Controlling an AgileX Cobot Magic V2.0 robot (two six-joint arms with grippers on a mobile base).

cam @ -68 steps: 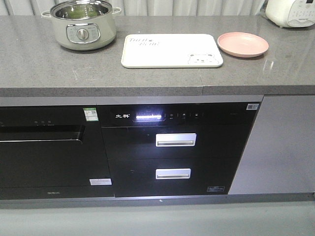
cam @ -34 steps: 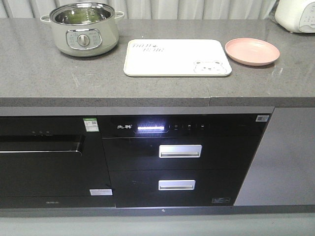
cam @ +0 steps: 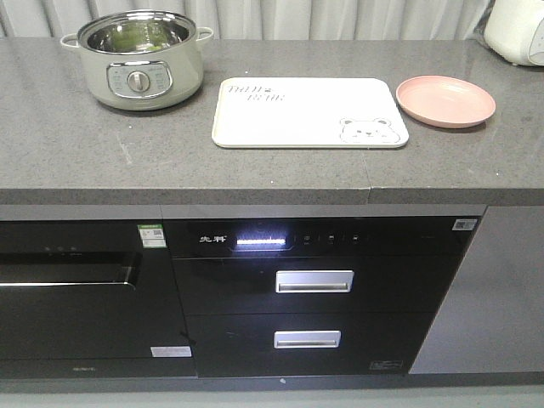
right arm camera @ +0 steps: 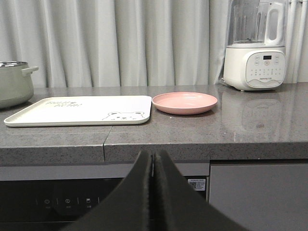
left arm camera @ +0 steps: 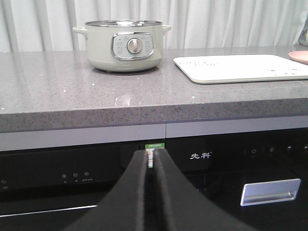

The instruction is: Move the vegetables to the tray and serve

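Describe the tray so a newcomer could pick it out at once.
On the long grey counter, look between the pale green pot and the round pink plate. The tray lies flat there. It alone is cream and rectangular, with grey lettering and a bear face.

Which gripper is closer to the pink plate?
Right. The right gripper faces the plate across the counter edge; the left gripper sits further left, facing the pot, with the plate barely at its view's right edge.
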